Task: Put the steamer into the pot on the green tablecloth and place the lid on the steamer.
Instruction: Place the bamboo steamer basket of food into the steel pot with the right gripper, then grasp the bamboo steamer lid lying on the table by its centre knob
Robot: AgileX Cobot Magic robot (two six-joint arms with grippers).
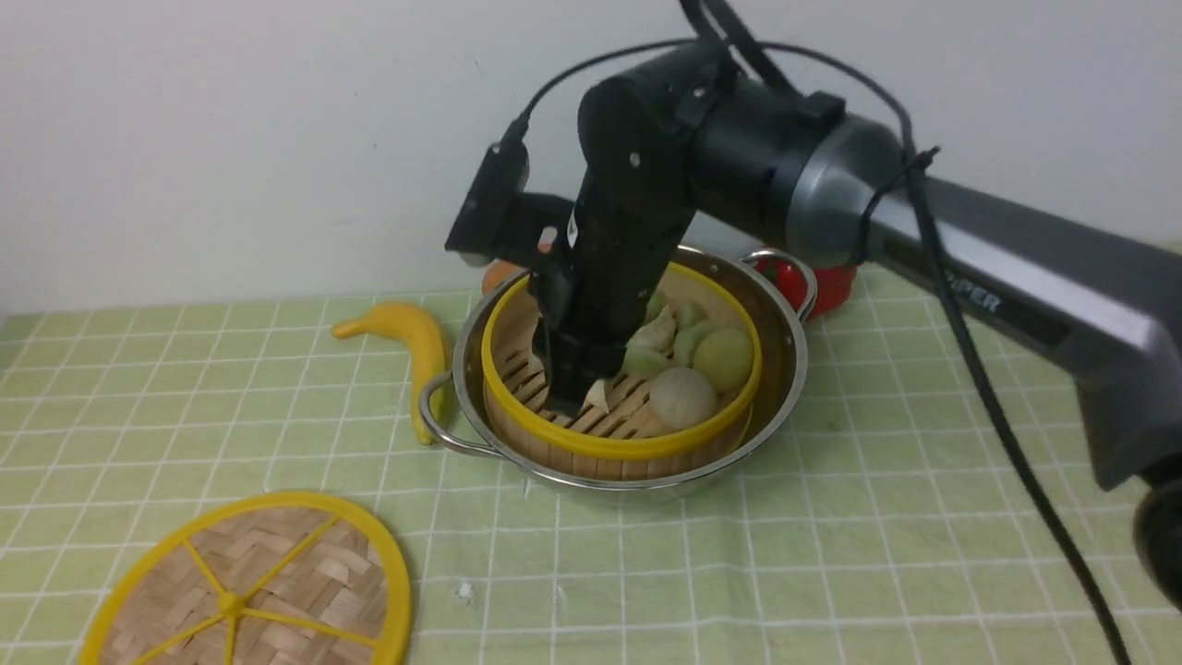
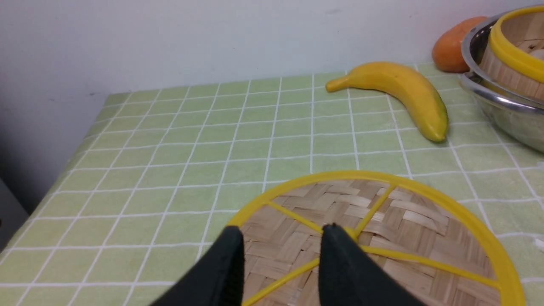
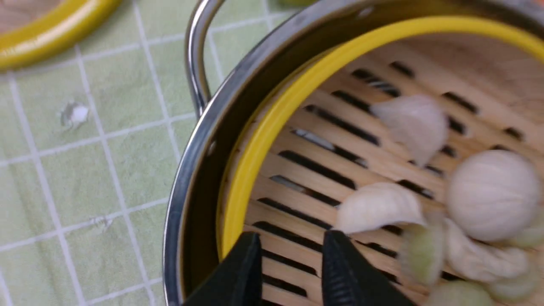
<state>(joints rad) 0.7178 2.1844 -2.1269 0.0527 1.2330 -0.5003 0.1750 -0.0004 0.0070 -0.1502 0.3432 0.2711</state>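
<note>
Steamer [image 1: 600, 445] seated in pot [image 1: 787, 369]. My right fingers [image 3: 340, 263]: narrowly parted, empty; lift straight clear of dumplings [image 3: 378, 208]. Left fingers [image 2: 229, 263]: parted above lid [image 1: 249, 591].

Staged kitchen scene: green tablecloth [image 1: 831, 554], pot [image 1: 637, 487], banana [image 1: 420, 342], blank wall [image 1: 231, 139].

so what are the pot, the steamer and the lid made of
Pot: polished metal, likely stainless steel, going by its mirror shine. Steamer: pale wooden or bamboo slats with a smooth yellow rim, possibly plastic. Lid: woven bamboo strips, matte, under glossy yellow spokes.
</note>
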